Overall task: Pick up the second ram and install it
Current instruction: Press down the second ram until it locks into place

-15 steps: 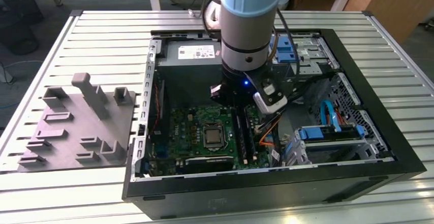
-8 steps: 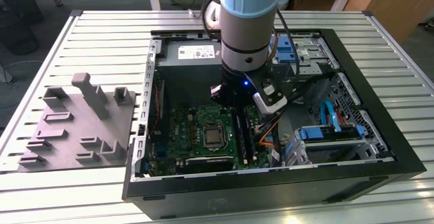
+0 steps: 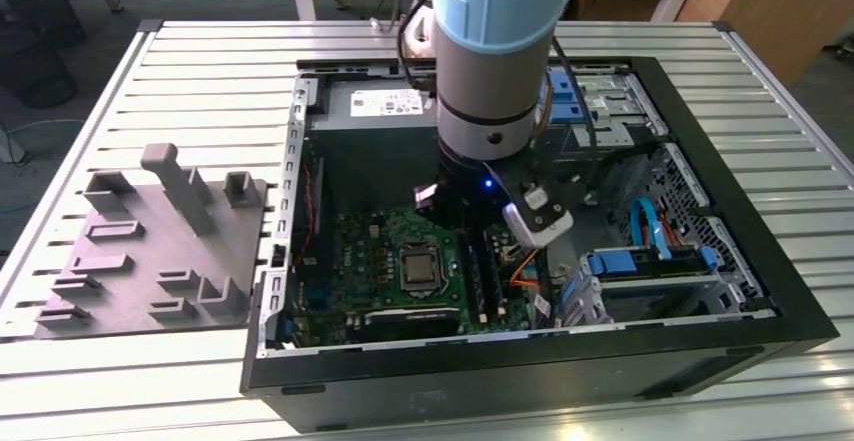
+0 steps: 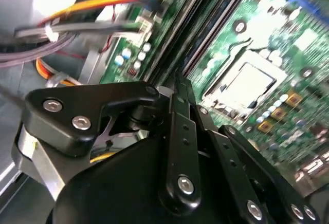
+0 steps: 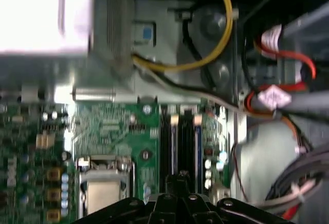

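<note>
Tool is hovering over the memory slots, centre of frame; gripper shut; whether it holds anything unclear. Memory stick looks thin, stiff, fragile: hold by long edges.

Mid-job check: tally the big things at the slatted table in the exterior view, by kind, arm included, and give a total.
Open computer case: 1
Gray holder tray: 1
Robot arm, reaching down into the case: 1
Total: 3
</note>
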`<state>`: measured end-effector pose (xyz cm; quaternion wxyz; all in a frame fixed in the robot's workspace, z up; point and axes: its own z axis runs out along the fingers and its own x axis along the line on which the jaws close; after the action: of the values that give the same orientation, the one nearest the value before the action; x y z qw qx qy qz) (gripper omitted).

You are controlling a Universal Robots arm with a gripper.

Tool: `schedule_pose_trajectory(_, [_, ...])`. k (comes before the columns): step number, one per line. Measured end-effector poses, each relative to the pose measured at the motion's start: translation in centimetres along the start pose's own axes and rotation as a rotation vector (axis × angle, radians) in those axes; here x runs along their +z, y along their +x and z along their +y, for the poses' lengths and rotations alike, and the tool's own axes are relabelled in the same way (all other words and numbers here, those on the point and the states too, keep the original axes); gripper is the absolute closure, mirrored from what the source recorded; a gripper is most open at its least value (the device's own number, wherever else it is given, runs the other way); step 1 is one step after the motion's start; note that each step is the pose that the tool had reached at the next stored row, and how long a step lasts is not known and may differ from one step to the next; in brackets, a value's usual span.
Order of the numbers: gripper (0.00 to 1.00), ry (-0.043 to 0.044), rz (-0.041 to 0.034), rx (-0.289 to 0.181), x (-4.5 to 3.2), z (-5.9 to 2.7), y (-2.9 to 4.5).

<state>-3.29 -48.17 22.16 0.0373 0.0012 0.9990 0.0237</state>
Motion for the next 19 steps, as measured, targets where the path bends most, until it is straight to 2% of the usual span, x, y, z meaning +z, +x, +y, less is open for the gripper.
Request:
schedule_pose_trajectory(4, [0.90, 0.0023, 0.0000, 0.000, 0.04, -1.58, 0.01])
schedule_pose_trajectory(5, [0.90, 0.0047, 0.0001, 0.000, 0.07, -2.34, 0.01])
schedule_pose_trajectory(11, [0.90, 0.0137, 0.0001, -0.001, 0.13, -4.45, 0.01])
schedule_pose_trajectory(15, [0.90, 0.0210, 0.0000, -0.002, 0.15, -5.32, 0.02])
schedule_pose_trajectory(19, [0.90, 0.0267, 0.0000, -0.002, 0.16, -5.50, 0.02])
